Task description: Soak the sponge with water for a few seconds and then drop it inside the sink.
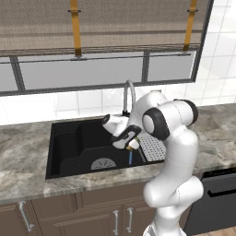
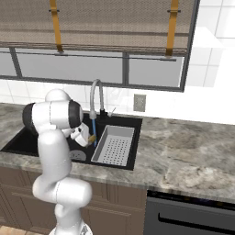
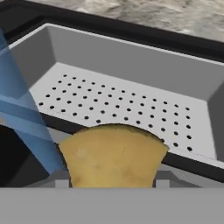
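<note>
One yellow-orange sponge point(image 3: 113, 155), lumpy and rounded on top, is pinched in the gripper point(image 1: 133, 144) beside the blue water stream point(image 3: 26, 118), above the black sink point(image 1: 69, 143).

Grey marble countertop point(image 2: 183, 147) with inset black sink point(image 1: 69, 143), 1 perforated drainer tray point(image 2: 114, 146) inside

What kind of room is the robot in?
It looks like a kitchen. There is a black sink set into a marbled stone counter, with a curved silver faucet running water and wooden cabinets with handles underneath.
</note>
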Controlling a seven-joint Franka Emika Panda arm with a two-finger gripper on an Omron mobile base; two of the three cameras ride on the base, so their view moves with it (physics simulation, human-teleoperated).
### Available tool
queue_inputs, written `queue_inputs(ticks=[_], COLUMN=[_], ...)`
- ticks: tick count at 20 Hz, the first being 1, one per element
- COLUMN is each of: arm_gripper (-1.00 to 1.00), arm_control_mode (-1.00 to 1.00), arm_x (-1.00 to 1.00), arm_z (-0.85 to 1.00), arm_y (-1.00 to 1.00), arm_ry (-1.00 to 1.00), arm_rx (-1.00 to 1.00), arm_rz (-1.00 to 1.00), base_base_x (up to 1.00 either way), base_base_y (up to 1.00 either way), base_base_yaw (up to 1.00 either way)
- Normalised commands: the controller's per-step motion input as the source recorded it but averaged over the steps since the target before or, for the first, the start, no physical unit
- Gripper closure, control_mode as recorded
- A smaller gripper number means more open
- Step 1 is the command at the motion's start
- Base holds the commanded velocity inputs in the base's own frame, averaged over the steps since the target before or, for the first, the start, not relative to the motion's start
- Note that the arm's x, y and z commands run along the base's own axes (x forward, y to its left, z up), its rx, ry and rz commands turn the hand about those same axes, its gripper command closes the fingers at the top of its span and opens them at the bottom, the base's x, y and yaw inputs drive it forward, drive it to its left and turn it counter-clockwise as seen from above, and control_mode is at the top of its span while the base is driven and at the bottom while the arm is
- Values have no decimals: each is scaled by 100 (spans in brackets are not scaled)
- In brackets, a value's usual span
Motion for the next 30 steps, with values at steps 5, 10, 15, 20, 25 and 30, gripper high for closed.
queue_inputs(ticks=[5, 10, 15, 20, 25, 30], arm_gripper=[100, 100, 100, 100, 100, 100], arm_control_mode=[-100, -100, -100, -100, -100, -100], arm_x=[29, 26, 27, 20, -6, -1], arm_z=[-19, -18, -20, -18, -3, 0], arm_y=[0, 0, 0, 0, -2, -13], arm_ry=[0, 0, 0, 0, 0, 0], arm_rx=[-2, -2, -2, -1, 0, 0], arm_rz=[0, 0, 0, 0, 0, 0], base_base_x=[0, 0, 0, 0, 0, 0], base_base_y=[0, 0, 0, 0, 0, 0], base_base_yaw=[0, 0, 0, 0, 0, 0])
